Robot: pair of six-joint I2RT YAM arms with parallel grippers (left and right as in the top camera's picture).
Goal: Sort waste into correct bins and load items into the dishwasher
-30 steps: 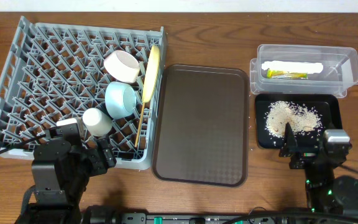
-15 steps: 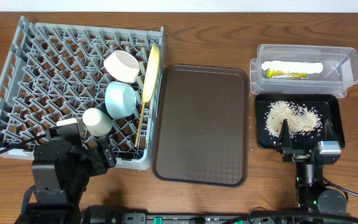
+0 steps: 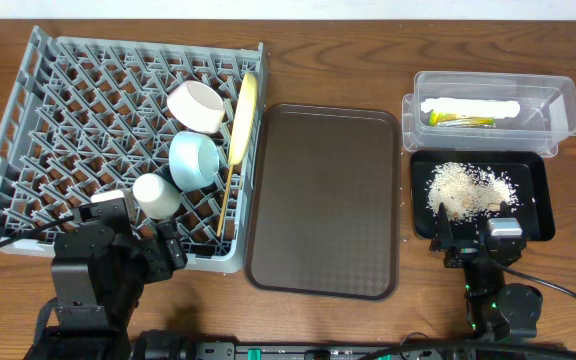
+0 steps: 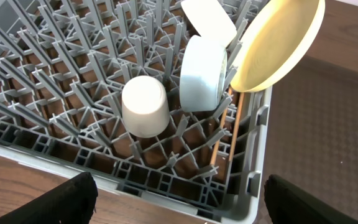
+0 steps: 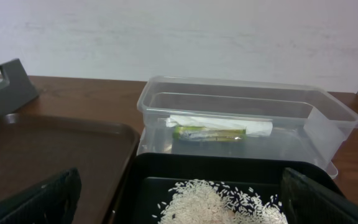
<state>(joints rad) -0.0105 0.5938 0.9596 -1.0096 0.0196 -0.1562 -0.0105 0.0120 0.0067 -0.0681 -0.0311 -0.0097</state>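
The grey dish rack [image 3: 68,100] holds a yellow plate [image 3: 244,117] on edge, a white bowl [image 3: 198,105], a light blue bowl [image 3: 196,160], a small white cup [image 3: 156,196] and chopsticks [image 3: 226,195]. My left gripper [image 3: 153,248] is open and empty at the rack's front edge [image 4: 166,180], with the cup [image 4: 145,106] ahead. The clear tub [image 3: 558,110] holds the white napkin [image 3: 468,107] and the green-and-yellow wrapper [image 3: 460,121]. Rice scraps [image 3: 468,188] lie in the black tray [image 3: 533,170]. My right gripper [image 3: 475,225] is open and empty at that tray's near edge, the rice [image 5: 222,202] between its fingers.
A brown serving tray [image 3: 323,200] lies between the rack and the bins on the wooden table [image 3: 348,60]. The tub [image 5: 241,99] stands just behind the black tray [image 5: 148,168]. A pale wall [image 5: 179,31] rises behind the table.
My right gripper has moved left along the black tray's near edge. The left arm and all objects have not moved.
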